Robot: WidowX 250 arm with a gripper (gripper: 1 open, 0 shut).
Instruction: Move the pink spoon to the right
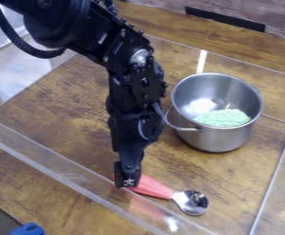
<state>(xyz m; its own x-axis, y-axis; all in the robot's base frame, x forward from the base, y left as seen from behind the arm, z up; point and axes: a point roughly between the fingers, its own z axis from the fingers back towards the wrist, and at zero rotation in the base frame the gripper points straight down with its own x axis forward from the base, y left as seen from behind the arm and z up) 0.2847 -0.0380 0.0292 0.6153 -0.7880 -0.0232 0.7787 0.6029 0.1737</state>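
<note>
In the jaws: pink spoon (166, 194) handle on counter (59, 101) | jaws closed, handle gripped | rightward move remains

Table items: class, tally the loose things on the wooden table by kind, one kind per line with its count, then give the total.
Spoons: 1, the pink spoon
Pots: 1, the steel pot with green contents
Total: 2
</note>
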